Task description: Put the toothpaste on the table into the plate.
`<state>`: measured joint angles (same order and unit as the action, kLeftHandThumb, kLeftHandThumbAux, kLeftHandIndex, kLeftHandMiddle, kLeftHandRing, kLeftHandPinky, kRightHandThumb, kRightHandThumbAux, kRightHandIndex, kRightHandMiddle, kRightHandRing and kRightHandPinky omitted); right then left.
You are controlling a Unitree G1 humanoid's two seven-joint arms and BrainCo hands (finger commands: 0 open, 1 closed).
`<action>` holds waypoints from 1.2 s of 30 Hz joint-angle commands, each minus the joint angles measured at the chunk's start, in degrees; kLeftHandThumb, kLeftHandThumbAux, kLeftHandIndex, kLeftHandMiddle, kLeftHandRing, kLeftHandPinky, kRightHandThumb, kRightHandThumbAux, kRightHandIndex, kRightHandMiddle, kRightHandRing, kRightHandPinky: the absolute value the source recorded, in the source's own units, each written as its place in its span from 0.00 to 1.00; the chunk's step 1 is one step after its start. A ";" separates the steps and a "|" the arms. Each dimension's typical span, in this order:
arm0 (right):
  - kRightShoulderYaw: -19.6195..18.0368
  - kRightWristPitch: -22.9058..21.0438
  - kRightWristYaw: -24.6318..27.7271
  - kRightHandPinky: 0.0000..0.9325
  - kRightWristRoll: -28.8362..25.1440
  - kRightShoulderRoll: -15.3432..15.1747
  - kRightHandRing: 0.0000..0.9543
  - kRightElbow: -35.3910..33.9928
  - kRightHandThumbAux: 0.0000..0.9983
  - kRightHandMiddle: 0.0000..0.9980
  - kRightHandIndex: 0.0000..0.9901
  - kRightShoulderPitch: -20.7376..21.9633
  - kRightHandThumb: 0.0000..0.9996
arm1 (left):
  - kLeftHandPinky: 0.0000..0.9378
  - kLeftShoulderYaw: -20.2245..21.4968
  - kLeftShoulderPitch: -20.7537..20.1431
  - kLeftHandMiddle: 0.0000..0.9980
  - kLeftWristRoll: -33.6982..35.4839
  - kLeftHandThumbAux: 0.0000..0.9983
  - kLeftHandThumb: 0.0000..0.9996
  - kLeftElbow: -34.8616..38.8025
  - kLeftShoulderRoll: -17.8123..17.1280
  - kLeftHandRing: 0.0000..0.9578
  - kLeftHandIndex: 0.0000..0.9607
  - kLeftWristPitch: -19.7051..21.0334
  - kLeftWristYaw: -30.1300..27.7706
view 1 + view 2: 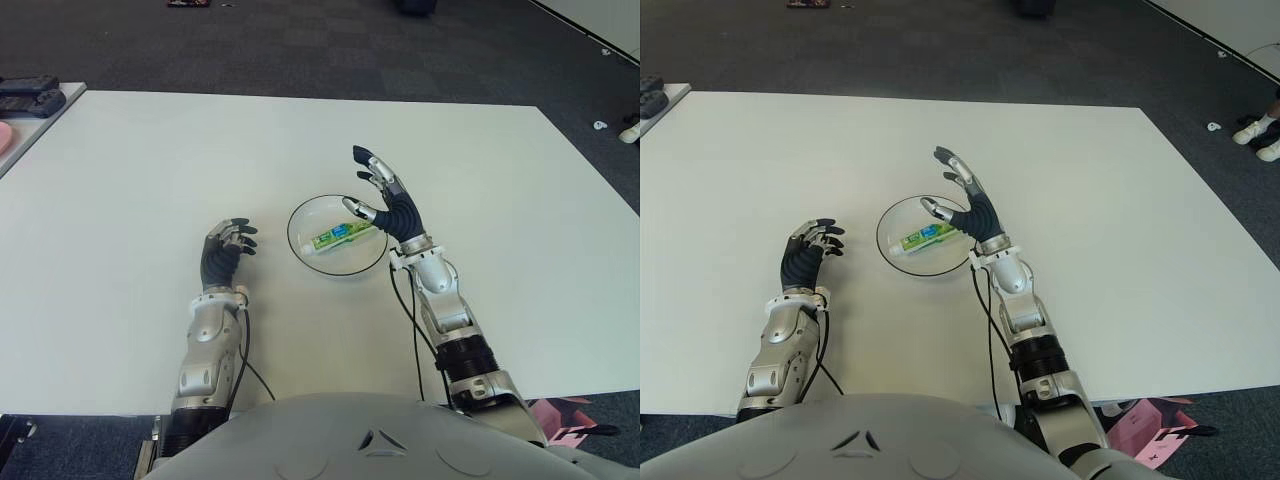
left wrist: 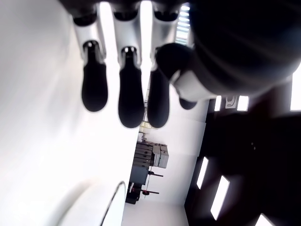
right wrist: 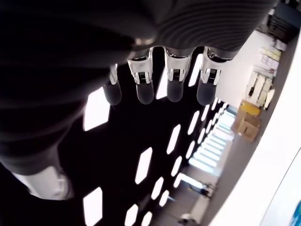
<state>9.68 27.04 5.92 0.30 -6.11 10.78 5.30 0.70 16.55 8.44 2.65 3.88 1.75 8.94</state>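
Left eye view: toothpaste [image 1: 336, 236] lying diagonally in plate [image 1: 306, 218].

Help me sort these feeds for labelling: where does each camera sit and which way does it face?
Left eye: on the head, looking down at the table; both arms, plate, toothpaste.
Right eye: the same scene, from slightly to the side.
Left wrist: on the left arm, looking along the left hand; plate rim shared with the eyes.
Right wrist: looking along the right hand, facing ceiling lights.
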 commanded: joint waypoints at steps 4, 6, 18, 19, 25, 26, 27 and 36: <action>-3.97 -0.79 -3.25 0.40 -5.99 7.05 0.38 -0.85 0.73 0.38 0.40 -6.28 0.62 | 0.63 0.21 1.78 0.50 -0.40 0.68 0.84 -3.91 1.43 0.64 0.42 4.11 0.45; -4.45 -1.23 -4.18 0.44 -5.85 8.11 0.42 -1.37 0.73 0.42 0.41 -7.92 0.66 | 0.63 0.21 1.75 0.50 -0.46 0.68 0.84 -3.92 1.31 0.64 0.42 4.08 0.37; -5.96 -8.79 -7.81 0.54 -9.95 13.37 0.54 -5.68 0.72 0.54 0.44 -11.00 0.70 | 0.62 0.68 1.39 0.50 -0.25 0.68 0.83 -3.84 0.99 0.62 0.42 4.22 0.09; -6.08 -8.41 -7.92 0.54 -10.12 13.48 0.54 -5.26 0.72 0.55 0.44 -11.14 0.70 | 0.62 0.71 1.35 0.50 -0.26 0.68 0.83 -3.86 0.96 0.62 0.42 4.22 0.08; -7.01 -7.23 -7.74 0.56 -14.16 15.05 0.56 -4.25 0.72 0.57 0.44 -11.58 0.70 | 0.61 0.85 1.14 0.50 -0.09 0.68 0.83 -4.02 0.84 0.62 0.42 3.97 -0.21; -7.11 -7.17 -7.30 0.56 -15.39 15.27 0.56 -4.24 0.72 0.57 0.44 -11.62 0.70 | 0.62 0.87 1.12 0.50 -0.04 0.68 0.83 -4.04 0.83 0.62 0.42 3.97 -0.28; -7.13 -7.12 -7.02 0.57 -16.25 15.36 0.56 -4.24 0.72 0.58 0.44 -11.65 0.70 | 0.62 0.88 1.10 0.50 -0.01 0.68 0.83 -4.05 0.83 0.62 0.42 3.97 -0.33; -7.72 -6.80 -8.79 0.61 -20.18 16.81 0.60 -4.69 0.72 0.60 0.44 -12.82 0.71 | 0.63 1.00 0.96 0.51 0.29 0.68 0.83 -3.80 0.63 0.63 0.42 4.51 -0.95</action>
<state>2.10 19.84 -1.35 -18.58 3.54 5.91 -5.94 1.29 15.81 8.39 2.08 3.80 1.78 8.46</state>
